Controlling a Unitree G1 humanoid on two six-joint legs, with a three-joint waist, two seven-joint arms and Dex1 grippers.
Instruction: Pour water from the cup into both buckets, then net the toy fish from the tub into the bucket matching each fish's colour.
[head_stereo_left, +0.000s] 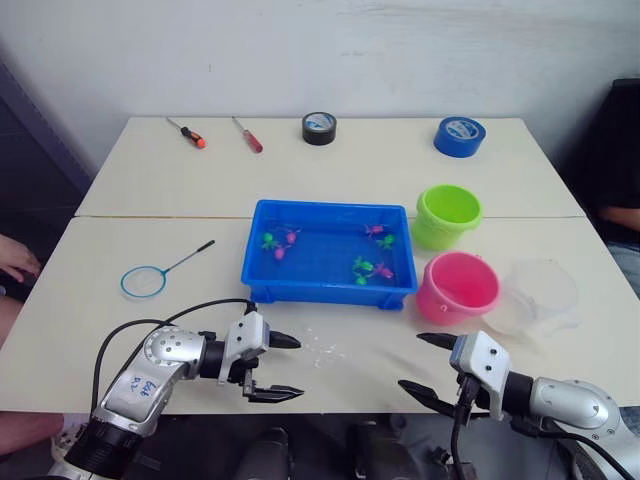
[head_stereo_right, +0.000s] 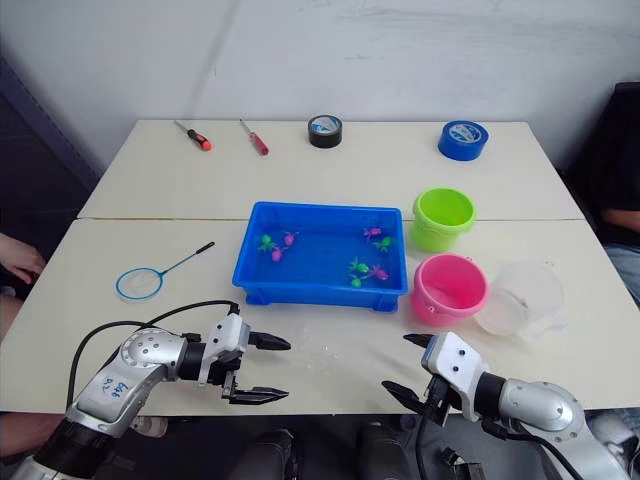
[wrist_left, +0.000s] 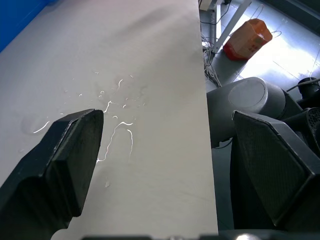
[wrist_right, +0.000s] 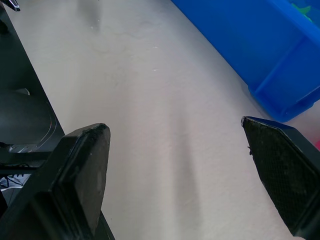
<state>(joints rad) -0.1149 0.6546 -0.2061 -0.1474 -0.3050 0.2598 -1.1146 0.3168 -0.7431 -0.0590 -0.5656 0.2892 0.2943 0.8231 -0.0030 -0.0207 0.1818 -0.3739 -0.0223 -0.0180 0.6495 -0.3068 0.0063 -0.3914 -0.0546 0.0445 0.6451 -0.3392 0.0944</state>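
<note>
The blue tub (head_stereo_left: 260, 284) sits mid-table and holds several tiny pink and green toy fish (head_stereo_left: 370, 268). To its right stand the lime green bucket (head_stereo_left: 447, 215) and, nearer, the pink bucket (head_stereo_left: 458, 287). Right of the pink bucket is the clear cup (head_stereo_left: 540, 297). The net (head_stereo_left: 144, 281) lies flat to the left of the tub, its dark handle pointing toward the tub. My left gripper (head_stereo_left: 280, 367) is open at the table's near edge, in front of the tub. My right gripper (head_stereo_left: 425, 365) is open at the near edge, in front of the pink bucket. Neither holds anything.
Two screwdrivers (head_stereo_left: 188, 133) (head_stereo_left: 248, 135), a black tape roll (head_stereo_left: 319, 127) and a blue tape roll (head_stereo_left: 460, 136) lie along the far side of the table. Spilled water drops (head_stereo_left: 322, 349) glisten between my grippers. A person's hand (head_stereo_left: 15, 258) rests at the left edge.
</note>
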